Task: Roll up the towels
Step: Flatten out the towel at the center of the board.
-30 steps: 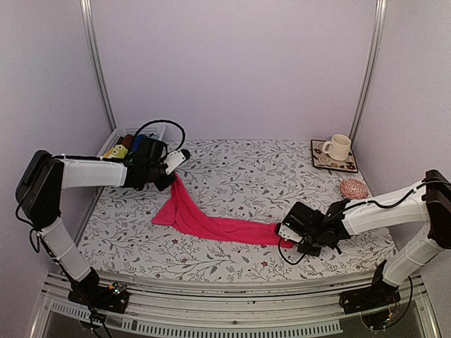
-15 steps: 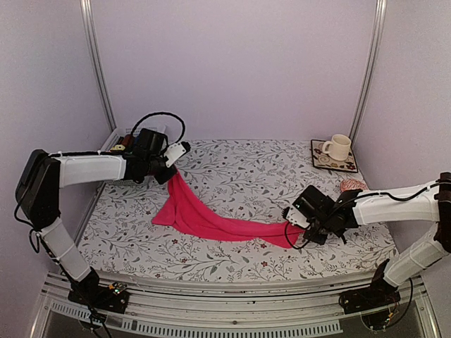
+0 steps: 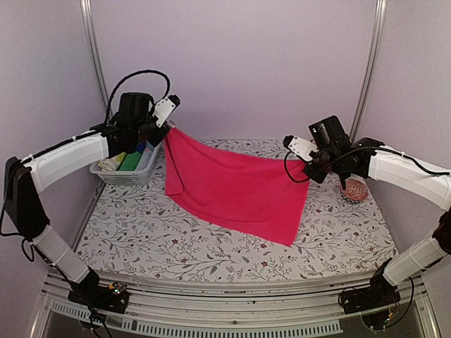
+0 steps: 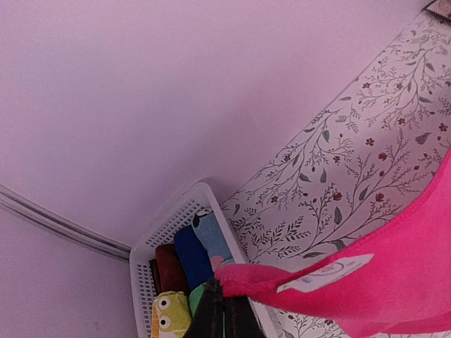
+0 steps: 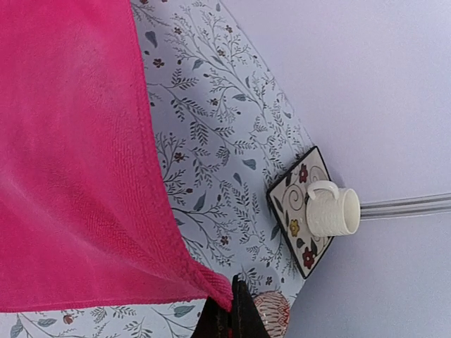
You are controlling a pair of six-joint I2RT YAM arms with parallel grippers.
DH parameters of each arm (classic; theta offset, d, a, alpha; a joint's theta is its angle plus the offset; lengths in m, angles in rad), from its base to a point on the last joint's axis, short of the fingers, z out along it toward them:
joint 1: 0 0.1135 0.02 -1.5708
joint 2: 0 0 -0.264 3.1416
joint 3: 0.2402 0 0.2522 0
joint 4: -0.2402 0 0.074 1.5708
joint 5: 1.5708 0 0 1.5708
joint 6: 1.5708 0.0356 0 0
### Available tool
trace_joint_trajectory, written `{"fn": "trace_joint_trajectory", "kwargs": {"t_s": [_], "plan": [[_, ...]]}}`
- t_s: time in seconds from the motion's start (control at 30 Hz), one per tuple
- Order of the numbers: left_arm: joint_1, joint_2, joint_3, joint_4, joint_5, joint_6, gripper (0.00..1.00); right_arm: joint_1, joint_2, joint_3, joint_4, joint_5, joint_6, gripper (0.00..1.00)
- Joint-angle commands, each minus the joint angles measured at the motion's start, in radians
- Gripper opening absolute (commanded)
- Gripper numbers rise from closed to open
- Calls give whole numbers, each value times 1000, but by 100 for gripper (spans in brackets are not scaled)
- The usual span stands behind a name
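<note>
At ten o'clock the white basket (image 3: 120, 176) holds the lime-yellow towel (image 4: 171, 315), not yet taken out. Just beside it, the left fingers (image 4: 215, 320) are pinched shut on one top corner of the pink towel (image 3: 236, 186). At two o'clock the right fingers (image 5: 243, 318) pinch the other corner. The towel hangs spread, its lower edge on the worktop (image 3: 141, 232). By my judgement, laying flat and rolling are both still to come.

Pale lilac walls (image 3: 232, 63); 2 metal corner rails (image 3: 97, 63); floral-patterned tabletop (image 3: 176, 239)
</note>
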Motion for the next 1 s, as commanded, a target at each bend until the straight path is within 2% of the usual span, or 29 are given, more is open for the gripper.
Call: {"fn": "trace_joint_trajectory", "kwargs": {"t_s": [0.0,0.17,0.33,0.5,0.6,0.73,0.87,0.97], "plan": [[1,-100,-39,100,-96,-34,0,-38,-58,85,-27,19,-88,2],[-3,-226,-152,149,-59,-64,0,-44,-144,142,-87,59,-108,2],[-18,-412,-285,127,17,-113,0,-32,-272,181,-156,75,-75,2],[-54,-669,-408,64,174,-194,0,90,-351,155,-241,182,-56,2],[-70,-731,-419,-2,222,-238,0,135,-347,185,-248,252,-24,2],[-70,-634,-340,-109,216,-272,0,120,-245,202,-179,319,-55,2],[-51,-400,-230,-175,247,-303,0,-44,-84,238,-89,200,-71,2],[-15,-220,-174,-188,270,-351,0,-150,66,240,-9,166,-84,2]]}}
